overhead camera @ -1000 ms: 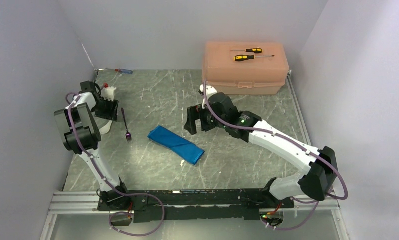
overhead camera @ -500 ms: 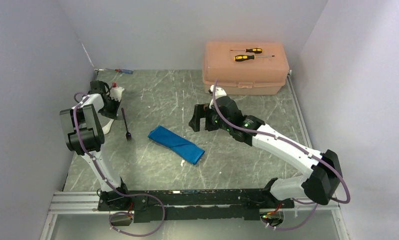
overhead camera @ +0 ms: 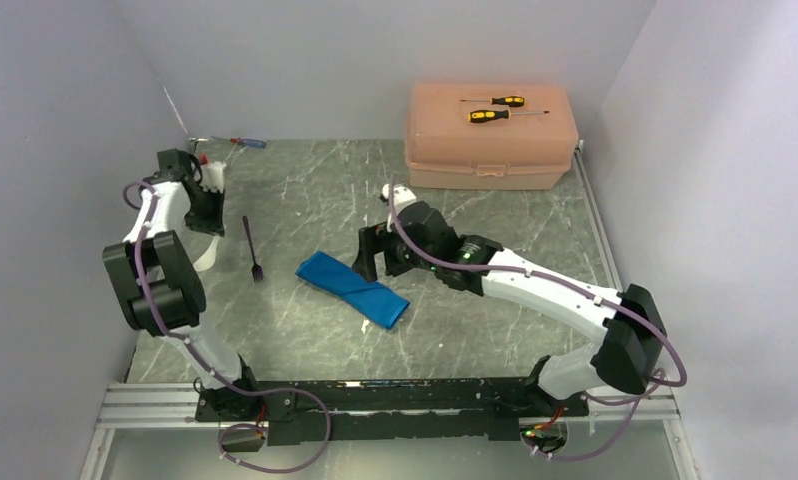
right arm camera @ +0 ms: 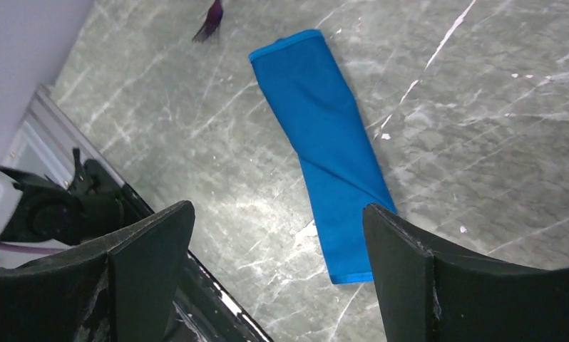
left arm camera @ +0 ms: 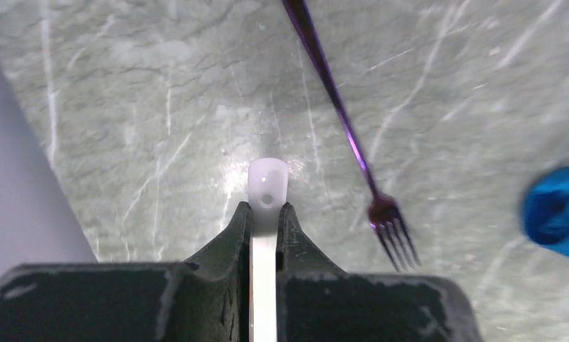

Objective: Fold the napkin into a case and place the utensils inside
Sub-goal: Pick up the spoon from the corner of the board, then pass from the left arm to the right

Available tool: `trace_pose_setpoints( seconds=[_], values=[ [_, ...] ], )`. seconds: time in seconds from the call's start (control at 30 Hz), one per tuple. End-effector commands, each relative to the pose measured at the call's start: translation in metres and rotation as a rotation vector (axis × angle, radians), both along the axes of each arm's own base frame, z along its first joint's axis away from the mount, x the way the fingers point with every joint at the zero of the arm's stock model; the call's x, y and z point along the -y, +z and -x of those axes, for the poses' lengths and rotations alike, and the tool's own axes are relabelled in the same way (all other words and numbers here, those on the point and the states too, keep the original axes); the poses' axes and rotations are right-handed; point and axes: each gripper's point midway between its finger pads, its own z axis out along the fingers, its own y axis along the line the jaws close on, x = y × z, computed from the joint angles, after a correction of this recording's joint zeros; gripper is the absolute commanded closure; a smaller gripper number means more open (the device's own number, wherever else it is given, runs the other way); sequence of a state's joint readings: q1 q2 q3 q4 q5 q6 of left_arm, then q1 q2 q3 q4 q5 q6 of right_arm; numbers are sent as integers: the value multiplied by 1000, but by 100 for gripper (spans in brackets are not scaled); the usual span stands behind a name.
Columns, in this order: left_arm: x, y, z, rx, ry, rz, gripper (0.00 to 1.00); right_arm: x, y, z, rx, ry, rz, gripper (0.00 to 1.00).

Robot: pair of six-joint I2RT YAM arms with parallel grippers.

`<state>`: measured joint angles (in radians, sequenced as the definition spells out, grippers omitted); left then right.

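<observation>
**Item 1. Left pincer** [left arm camera: 265, 212]: pressed together on the handle of the small white plastic spoon [left arm camera: 267, 184]. The handle's rounded, holed tip pokes out just past the fingertips. It is held above the grey marbled desk [overhead camera: 305, 190], at the far left near the wall.

**Item 2. Small dark purple fork** [overhead camera: 252, 250]: lies flat on the desk, unheld, tines toward the near edge. It sits between the left arm and the cloth.

**Item 3. Bright blue cloth case** [overhead camera: 352, 288]: a slim flat folded strip, lying diagonally at mid-desk. Which end is the open mouth cannot be told.

**Item 4. Right pincer** [right arm camera: 278, 210]: spread wide and empty, hovering above the case and touching nothing.

**Handling note (judgement):** folding looks finished, and loading the spoon appears to be the step in hand.
- Bring the spoon low and in line with the strip's long axis.
- Have the right pincer pin or lift the top layer at the mouth, so the cloth does not slide or bunch.
- Let go only once the bowl is well inside.
- Steer clear of the fork on the way across.
</observation>
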<state>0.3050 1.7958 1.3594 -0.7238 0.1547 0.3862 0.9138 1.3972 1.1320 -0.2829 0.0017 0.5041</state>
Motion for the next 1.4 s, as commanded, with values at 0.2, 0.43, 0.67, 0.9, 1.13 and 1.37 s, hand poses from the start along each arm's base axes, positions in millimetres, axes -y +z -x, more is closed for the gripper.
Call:
trace_pose_setpoints(
  seconds=[0.2, 0.43, 0.67, 0.9, 1.13, 1.37],
  values=[
    [57, 116, 17, 177, 278, 326, 97, -61, 22, -11, 167, 40, -25, 0],
    [81, 129, 22, 222, 438, 434, 97, -117, 43, -27, 260, 34, -72, 0],
    [94, 155, 16, 288, 528, 531, 97, -167, 53, -30, 271, 103, -153, 0],
    [96, 174, 15, 399, 597, 597, 97, -198, 58, -26, 183, 143, -254, 1],
    [109, 166, 12, 383, 595, 658, 97, -203, 70, -39, 70, 114, -352, 4],
    [111, 177, 4, 417, 596, 679, 97, -211, 62, -45, -19, 103, -343, 12]
  ],
)
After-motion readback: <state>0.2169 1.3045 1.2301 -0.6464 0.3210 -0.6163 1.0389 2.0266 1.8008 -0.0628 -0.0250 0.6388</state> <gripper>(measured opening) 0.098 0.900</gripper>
